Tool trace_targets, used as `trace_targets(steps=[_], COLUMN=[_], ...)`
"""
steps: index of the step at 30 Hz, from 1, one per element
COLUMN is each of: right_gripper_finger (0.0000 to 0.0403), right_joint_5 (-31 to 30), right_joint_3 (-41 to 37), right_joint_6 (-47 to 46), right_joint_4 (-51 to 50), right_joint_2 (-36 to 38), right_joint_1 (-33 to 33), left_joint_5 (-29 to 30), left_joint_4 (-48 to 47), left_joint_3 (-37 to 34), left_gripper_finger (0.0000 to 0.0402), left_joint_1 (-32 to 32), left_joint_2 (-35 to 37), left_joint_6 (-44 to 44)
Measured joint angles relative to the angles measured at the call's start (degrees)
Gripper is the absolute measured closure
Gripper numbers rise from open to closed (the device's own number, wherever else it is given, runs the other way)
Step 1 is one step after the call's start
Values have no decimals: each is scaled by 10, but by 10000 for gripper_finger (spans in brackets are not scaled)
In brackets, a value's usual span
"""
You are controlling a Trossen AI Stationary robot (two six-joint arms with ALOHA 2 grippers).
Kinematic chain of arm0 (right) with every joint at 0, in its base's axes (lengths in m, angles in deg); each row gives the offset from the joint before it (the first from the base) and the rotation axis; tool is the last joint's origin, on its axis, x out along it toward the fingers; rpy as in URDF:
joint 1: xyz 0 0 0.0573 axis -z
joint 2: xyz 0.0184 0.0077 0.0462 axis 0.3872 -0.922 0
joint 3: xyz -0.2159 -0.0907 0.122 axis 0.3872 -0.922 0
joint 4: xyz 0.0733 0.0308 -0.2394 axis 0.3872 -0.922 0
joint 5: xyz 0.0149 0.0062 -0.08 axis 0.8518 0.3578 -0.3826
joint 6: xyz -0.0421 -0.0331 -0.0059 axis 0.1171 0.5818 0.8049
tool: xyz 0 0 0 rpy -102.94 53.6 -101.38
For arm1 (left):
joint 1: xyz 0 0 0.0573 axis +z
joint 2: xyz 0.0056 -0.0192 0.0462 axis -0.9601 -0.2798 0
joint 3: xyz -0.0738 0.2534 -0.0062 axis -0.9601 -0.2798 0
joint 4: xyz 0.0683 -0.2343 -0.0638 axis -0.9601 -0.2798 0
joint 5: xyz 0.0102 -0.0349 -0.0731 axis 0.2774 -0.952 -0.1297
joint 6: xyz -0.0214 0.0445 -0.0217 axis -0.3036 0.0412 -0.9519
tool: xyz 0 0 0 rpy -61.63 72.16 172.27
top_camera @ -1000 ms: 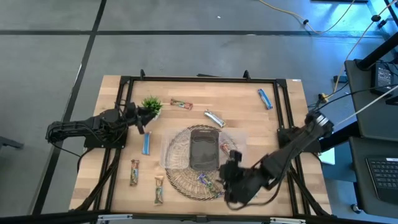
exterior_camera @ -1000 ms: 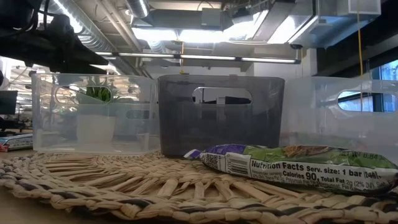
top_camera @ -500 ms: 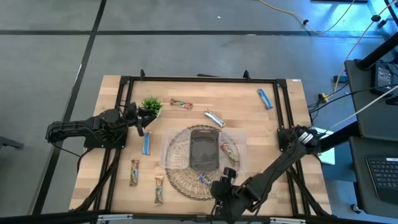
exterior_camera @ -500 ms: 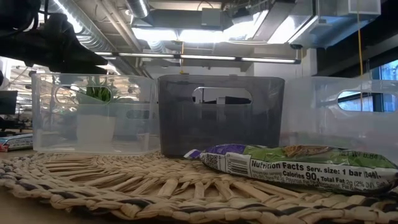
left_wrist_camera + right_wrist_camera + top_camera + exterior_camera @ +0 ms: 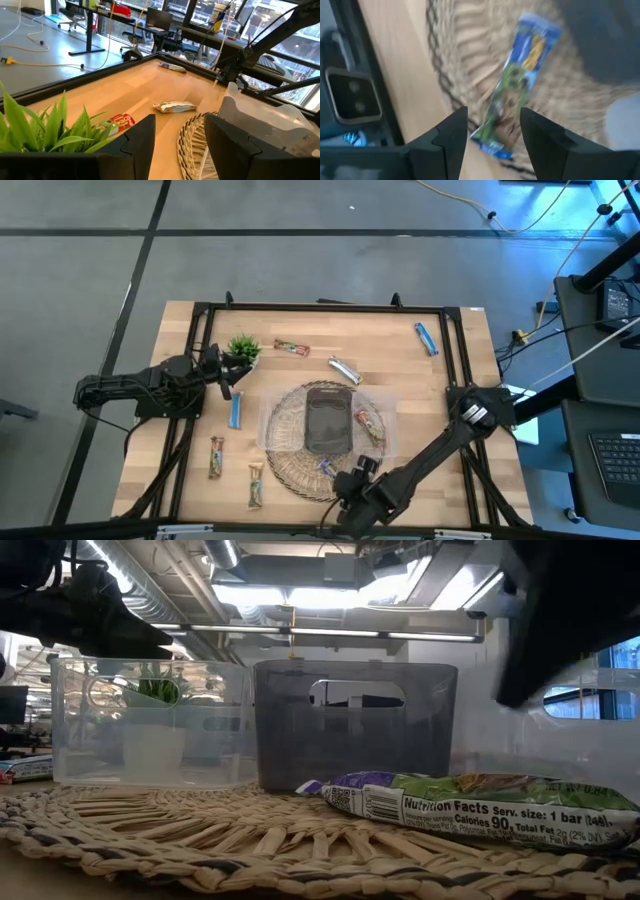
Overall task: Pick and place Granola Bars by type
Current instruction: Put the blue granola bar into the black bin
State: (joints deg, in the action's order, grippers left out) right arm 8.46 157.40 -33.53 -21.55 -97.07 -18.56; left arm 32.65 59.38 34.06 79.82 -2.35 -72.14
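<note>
The right gripper (image 5: 352, 488) hung over the near edge of the round woven straw mat (image 5: 290, 465), its dark fingers (image 5: 451, 135) spread with nothing between them. Directly beyond them lay a purple-and-green wrapped granola bar (image 5: 516, 85) on the mat's rim, untouched. In the low view its wrapper (image 5: 470, 805) read "Nutrition Facts, Serv. size: 1 bar, Calories 90".

Around it the way was crowded: a smoky grey plastic bin (image 5: 355, 725) stood at the mat's centre with clear plastic bins (image 5: 150, 720) on either side, and a red-brown wrapped bar (image 5: 366, 425) lay in the clear bin on the right.

The left gripper (image 5: 226, 375) waited near the table's left edge, just beside the small green potted plant (image 5: 243, 347); its fingers (image 5: 137, 145) stood apart and empty.

The other bars lay loose on the wooden table (image 5: 450, 380):
- a red-brown one (image 5: 291, 348) and a silver one (image 5: 344, 368) beyond the mat
- a blue one (image 5: 427, 338) at the far right corner
- another blue one (image 5: 235, 411) left of the mat
- two tan-yellow ones (image 5: 216, 457) (image 5: 255, 484) at the near left (their printing too small to read)

Open wood remained on the right side, between the mat and the black frame rail (image 5: 462, 360).
</note>
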Motion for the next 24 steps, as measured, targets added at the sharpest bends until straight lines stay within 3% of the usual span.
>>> trace_targets(steps=[4, 11, 24], right_gripper_finger=[219, 215, 124], right_joint_5=[18, -3, 11], right_joint_3=[0, 0, 0], right_joint_6=[-5, -2, 9], right_joint_4=[13, 19, 17], right_joint_2=[-15, -19, -18], right_joint_1=[-1, 2, 15], left_joint_5=[0, 0, 0], left_joint_4=[0, 0, 0], left_joint_3=[0, 0, 0], left_gripper_finger=[241, 238, 238], left_joint_1=[0, 0, 0], left_joint_2=[0, 0, 0], left_joint_6=[0, 0, 0])
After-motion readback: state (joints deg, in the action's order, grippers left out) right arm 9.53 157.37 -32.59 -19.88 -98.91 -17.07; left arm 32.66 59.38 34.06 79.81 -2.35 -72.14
